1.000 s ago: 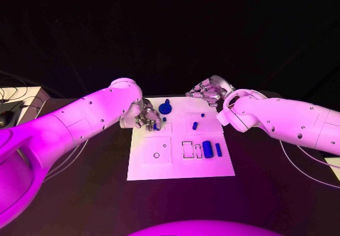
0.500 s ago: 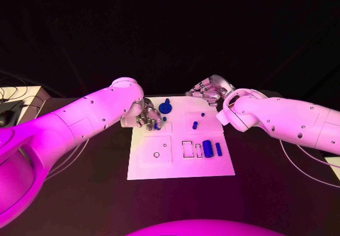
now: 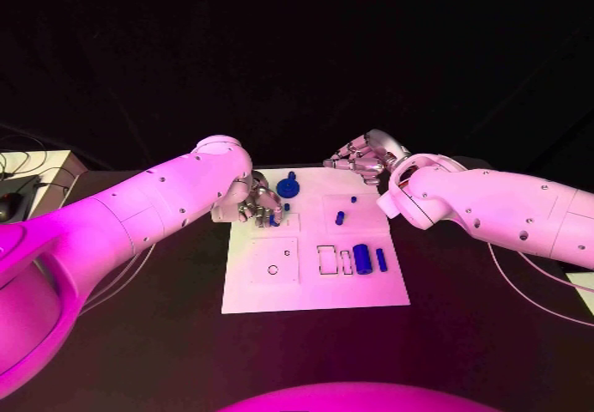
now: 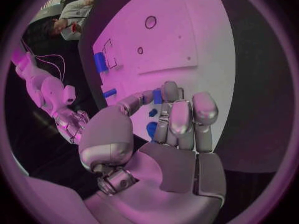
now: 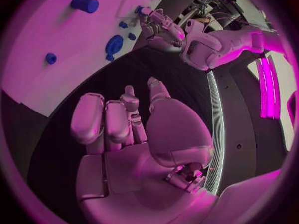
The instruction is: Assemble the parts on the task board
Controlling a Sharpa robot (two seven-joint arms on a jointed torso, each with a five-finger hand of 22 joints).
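Note:
The white task board (image 3: 316,287) lies in the middle of the table. My left hand (image 3: 257,206) hovers over its far left edge and pinches a small blue part (image 4: 157,95) between thumb and a finger. Beside it on the board are a round blue knob (image 3: 288,185) and a tiny blue peg (image 3: 286,207). A short blue cylinder (image 3: 341,220), a thick blue cylinder (image 3: 361,257) and a thin blue bar (image 3: 383,261) lie toward the right. My right hand (image 3: 361,159) hangs at the board's far right corner with its fingers (image 5: 118,119) curled in on nothing.
Rectangles and circles are outlined in black on the board's near half. Dark table (image 3: 148,318) surrounds the board. Both white arms reach in along the board's sides. A pale box with cables (image 3: 31,167) stands at the far left.
The left hand's fingers stay over the board's left edge, with the small blue part still in them. The right hand stays where it was.

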